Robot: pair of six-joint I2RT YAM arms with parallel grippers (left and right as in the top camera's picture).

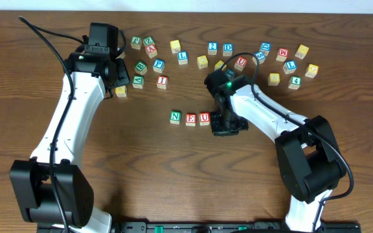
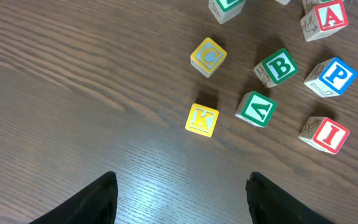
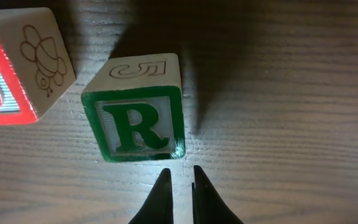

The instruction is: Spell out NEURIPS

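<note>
A green N cube [image 1: 175, 116], a red E cube [image 1: 190, 119] and a red U cube [image 1: 204, 118] stand in a row at mid-table. My right gripper [image 1: 222, 123] hovers just right of the U and covers the spot beside it. In the right wrist view the green R cube [image 3: 135, 127] sits upright on the table next to a red-edged cube [image 3: 17, 68]. The right gripper [image 3: 181, 177] is shut and empty just short of the R's near edge. The red I cube [image 2: 325, 134] and blue P cube [image 2: 331, 76] lie ahead of my open left gripper [image 2: 182, 199].
Loose cubes spread across the back of the table, among them a yellow K [image 2: 202, 119], yellow C [image 2: 208, 56], green B [image 2: 277, 67], blue 2 [image 1: 212, 46], blue D [image 1: 228, 48] and green 4 [image 1: 294, 81]. The left arm [image 1: 76, 97] reaches to the back left.
</note>
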